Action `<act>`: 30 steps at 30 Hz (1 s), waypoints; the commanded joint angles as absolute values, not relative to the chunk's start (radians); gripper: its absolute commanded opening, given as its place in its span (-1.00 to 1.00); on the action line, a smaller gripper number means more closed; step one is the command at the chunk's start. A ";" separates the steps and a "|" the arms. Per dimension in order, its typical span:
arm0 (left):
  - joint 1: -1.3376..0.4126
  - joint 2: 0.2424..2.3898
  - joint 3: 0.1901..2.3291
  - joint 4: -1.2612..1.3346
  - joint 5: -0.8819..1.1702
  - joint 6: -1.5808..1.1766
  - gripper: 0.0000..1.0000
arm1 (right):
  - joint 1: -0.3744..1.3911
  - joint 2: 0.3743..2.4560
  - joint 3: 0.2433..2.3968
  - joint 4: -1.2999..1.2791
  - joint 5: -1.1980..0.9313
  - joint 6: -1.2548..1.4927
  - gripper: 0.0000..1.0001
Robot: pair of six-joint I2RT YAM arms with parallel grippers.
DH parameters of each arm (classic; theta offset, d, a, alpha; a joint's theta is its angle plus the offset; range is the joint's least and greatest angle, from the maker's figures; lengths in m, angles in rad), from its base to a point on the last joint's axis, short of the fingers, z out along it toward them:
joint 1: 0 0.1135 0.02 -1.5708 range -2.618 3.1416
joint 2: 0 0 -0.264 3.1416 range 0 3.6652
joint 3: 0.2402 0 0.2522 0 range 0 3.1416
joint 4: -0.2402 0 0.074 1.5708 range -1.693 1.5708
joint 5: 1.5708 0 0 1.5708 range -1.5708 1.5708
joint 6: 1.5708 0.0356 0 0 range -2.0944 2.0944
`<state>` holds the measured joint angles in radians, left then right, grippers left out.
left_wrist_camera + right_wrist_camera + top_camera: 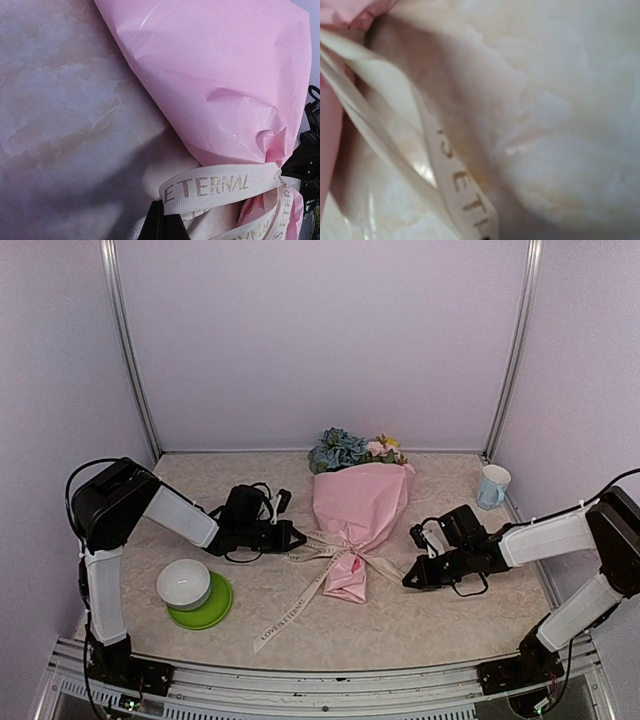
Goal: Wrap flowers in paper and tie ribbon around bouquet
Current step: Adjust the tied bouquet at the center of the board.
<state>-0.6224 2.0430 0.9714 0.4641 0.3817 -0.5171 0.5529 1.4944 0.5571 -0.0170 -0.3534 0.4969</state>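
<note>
The bouquet lies in the middle of the table, a pink paper (358, 505) cone with its narrow end toward me. Blue, pink and yellow flowers (348, 450) show at the far, wide end. The cream ribbon (334, 554) crosses the cone's narrow part, and one tail trails to the near left. My left gripper (297, 537) is just left of the cone; its black fingertips (161, 225) are shut on a ribbon (220, 186) loop reading ETERNAL, beside the paper (225, 85). My right gripper (410, 580) is just right of the cone, shut, with a ribbon (465, 200) strand running into its jaws.
A white bowl (184, 583) sits on a green plate (212, 610) at the near left. A pale blue mug (492, 486) stands at the far right by a metal frame post (510, 360). Lilac walls close in the back and both sides.
</note>
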 commanded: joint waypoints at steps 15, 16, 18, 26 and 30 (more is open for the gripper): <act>-0.580 2.036 0.916 0.428 0.263 -0.537 -1.00 | 0.530 1.424 0.473 -0.077 -0.331 0.544 -1.00; -0.580 2.034 0.914 0.427 0.262 -0.533 -1.00 | 0.527 1.422 0.475 -0.079 -0.330 0.542 -1.00; -0.588 2.027 0.910 0.419 0.267 -0.526 -1.00 | 0.523 1.414 0.486 -0.081 -0.335 0.530 -1.00; -0.705 1.960 0.877 0.360 0.257 -0.489 -1.00 | 0.495 1.403 0.588 -0.160 -0.271 0.472 -1.00; -0.736 1.907 0.834 0.332 0.201 -0.492 -1.00 | 0.442 1.376 0.577 -0.194 -0.257 0.465 -1.00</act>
<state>-0.7086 1.9659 0.8822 0.4107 0.2741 -0.5079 0.4904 1.4170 0.5735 -0.1051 -0.3046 0.4904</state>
